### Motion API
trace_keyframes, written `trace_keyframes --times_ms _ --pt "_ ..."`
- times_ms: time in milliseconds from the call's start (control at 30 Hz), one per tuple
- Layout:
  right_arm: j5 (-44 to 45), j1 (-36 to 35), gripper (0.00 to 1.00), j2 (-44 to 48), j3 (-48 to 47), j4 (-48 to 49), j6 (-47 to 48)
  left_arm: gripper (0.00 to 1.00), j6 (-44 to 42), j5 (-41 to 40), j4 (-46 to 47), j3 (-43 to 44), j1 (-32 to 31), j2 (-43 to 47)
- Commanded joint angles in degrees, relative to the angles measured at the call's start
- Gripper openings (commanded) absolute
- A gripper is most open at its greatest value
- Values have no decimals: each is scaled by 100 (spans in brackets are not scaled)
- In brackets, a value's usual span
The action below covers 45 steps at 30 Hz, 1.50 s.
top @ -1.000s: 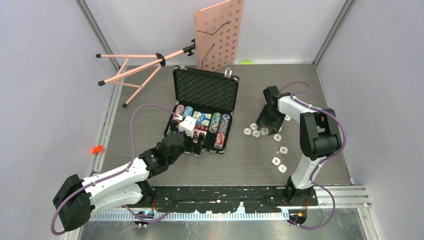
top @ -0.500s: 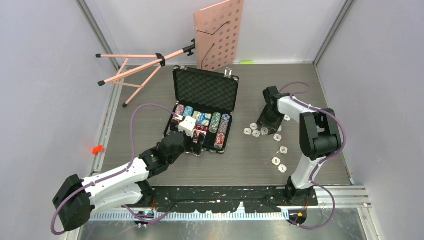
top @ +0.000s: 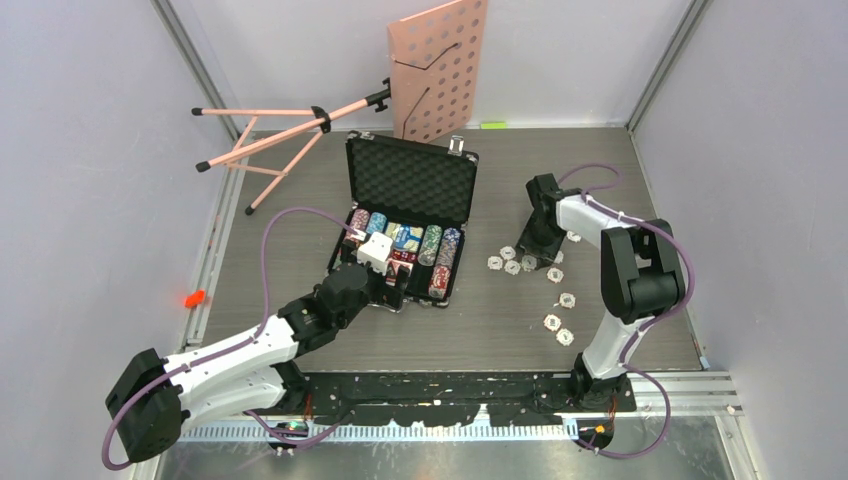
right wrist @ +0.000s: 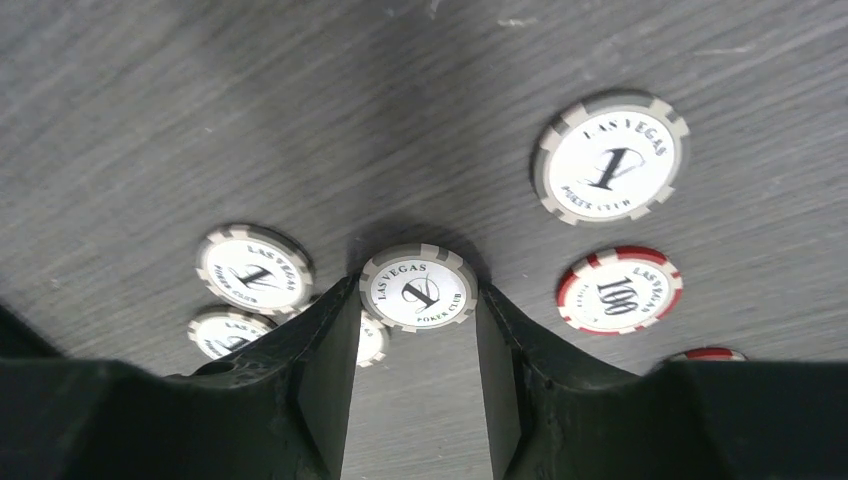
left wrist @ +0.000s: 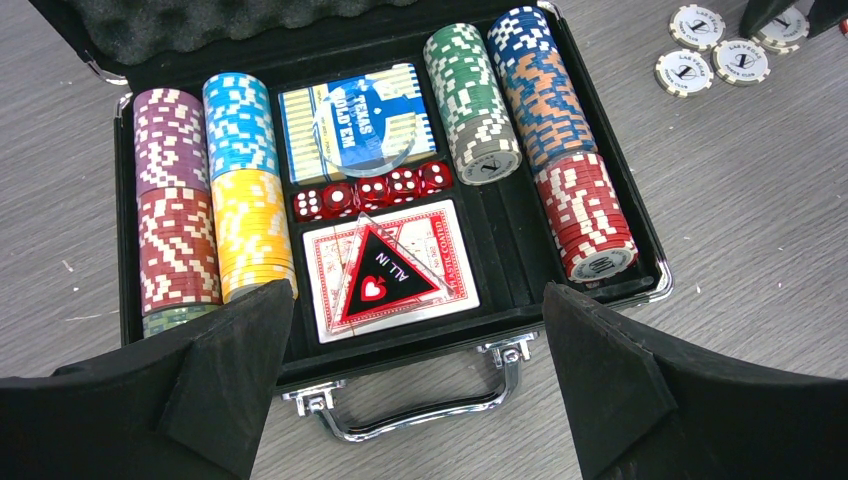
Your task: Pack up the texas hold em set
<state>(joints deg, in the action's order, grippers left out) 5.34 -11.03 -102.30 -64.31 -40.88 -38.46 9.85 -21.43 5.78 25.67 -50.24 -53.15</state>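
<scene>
The black case (top: 343, 244) lies open mid-table with its foam lid (top: 410, 180) up. It holds rows of striped chips (left wrist: 176, 205), two card decks (left wrist: 400, 265) and red dice (left wrist: 372, 190). My left gripper (top: 385, 282) is open and empty, its jaws wide apart above the case's front edge and chrome handle (left wrist: 420, 425). My right gripper (top: 538, 250) is right of the case, shut on a white chip (right wrist: 418, 290) held flat between its fingertips just above the table. Several loose white and red chips (top: 560, 300) lie around it.
A pink perforated music stand (top: 440, 70) leans at the back wall, with its pink tripod (top: 270, 140) lying at the back left. A white chip (right wrist: 612, 165) and a red 100 chip (right wrist: 620, 290) lie close to my right fingers. A small red object (top: 194, 298) sits at the left edge.
My right wrist has shifted slightly over the loose chips. The left arm and the case have not moved.
</scene>
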Motion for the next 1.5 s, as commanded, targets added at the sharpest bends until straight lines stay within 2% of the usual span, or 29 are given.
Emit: trace_keyframes --times_ms 0,100,500,1267,1467 --pt "263 6 38 299 351 -557 298 99 -53 29 340 -1 23 30" --pt "158 4 35 508 330 -612 253 99 -53 50 358 -9 23 25" --pt "-406 -130 34 828 -104 -662 13 99 -44 69 367 -47 23 100" --pt "-299 -563 35 -41 -321 -114 -225 99 -18 104 362 -53 23 117" --pt "-182 -584 42 -73 -304 -88 -224 100 -18 95 362 -53 23 113"
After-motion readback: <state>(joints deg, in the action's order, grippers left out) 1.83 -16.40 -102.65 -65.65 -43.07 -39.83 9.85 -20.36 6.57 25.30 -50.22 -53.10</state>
